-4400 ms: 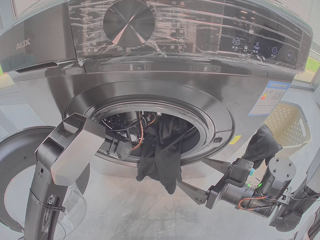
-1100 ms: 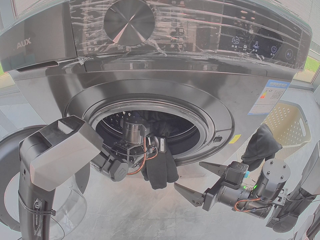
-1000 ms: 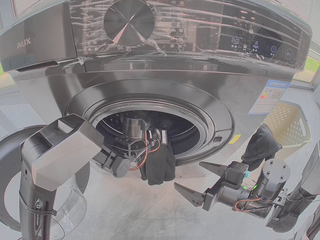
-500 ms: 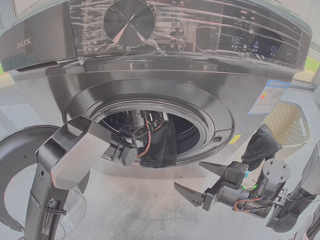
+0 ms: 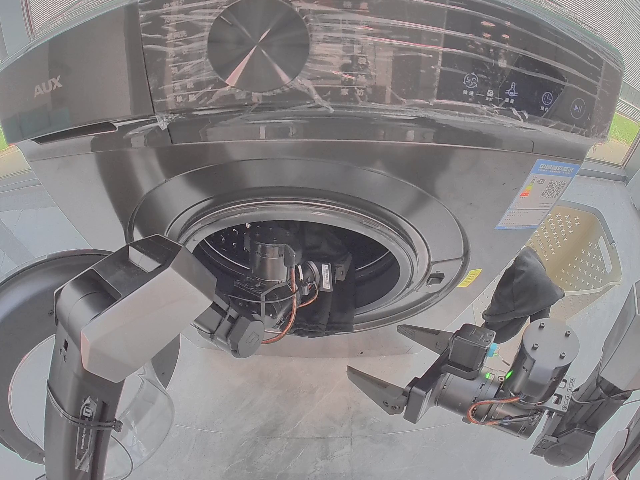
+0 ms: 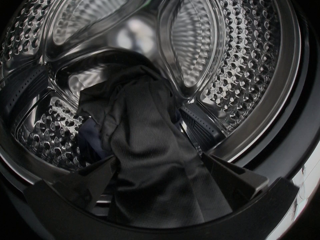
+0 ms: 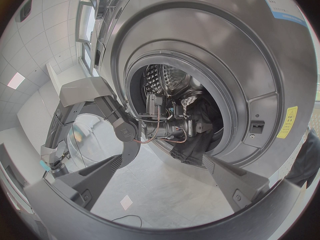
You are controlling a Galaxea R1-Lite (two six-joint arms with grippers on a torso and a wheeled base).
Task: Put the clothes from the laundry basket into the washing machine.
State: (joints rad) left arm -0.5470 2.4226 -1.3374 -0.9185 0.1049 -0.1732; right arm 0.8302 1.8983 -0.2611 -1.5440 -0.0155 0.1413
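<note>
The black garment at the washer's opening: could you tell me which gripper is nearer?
Left. The left gripper is at the opening with the black garment between its open fingers; the right gripper hangs open outside, lower right, clear of it.

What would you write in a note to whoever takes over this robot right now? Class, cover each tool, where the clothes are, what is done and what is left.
Left tool: open, at the mouth of the washing machine, with the black garment running through it.
Right tool: open and empty, over the floor in front of the machine.
Clothes: the black garment is partly in the drum, one end hanging over the opening's lower rim. A second dark garment is draped on the laundry basket to the right.
Done: first garment nearly in.
Left: push its end inside, then load the second garment.
</note>
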